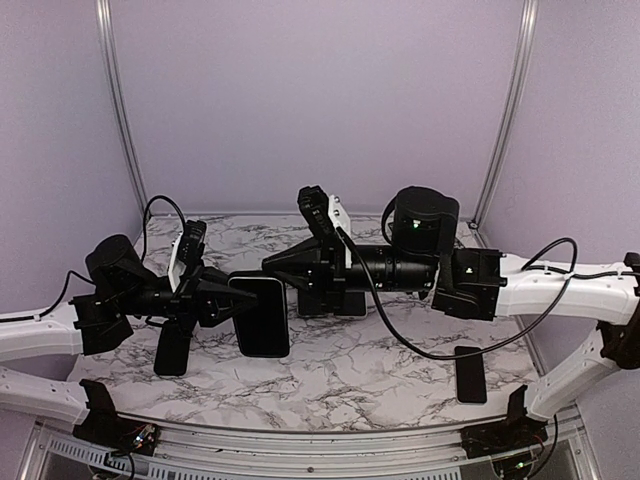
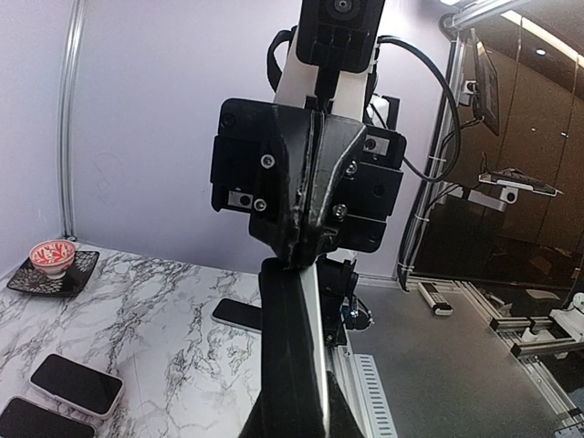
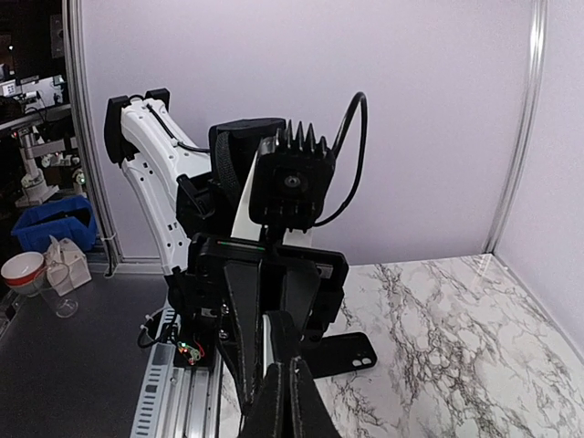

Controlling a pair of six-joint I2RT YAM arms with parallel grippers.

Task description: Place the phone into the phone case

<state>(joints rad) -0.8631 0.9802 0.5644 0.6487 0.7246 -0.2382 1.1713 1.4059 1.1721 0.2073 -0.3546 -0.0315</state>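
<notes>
Though edge-on from the wrists, phone (image 1: 262, 315): pinched by left gripper (image 1: 235, 298)
Right gripper (image 1: 270, 266): closed, empty
Phone case: not discernible

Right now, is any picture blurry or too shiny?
Top external view: soft even light, the phone looks sharp, but the corner posts lean from the wide lens. Left wrist view: ceiling lights glare top right, and the left hand is just a dark shape. Right wrist view: the right hand is so close it shows as a black shape with little detail.
</notes>
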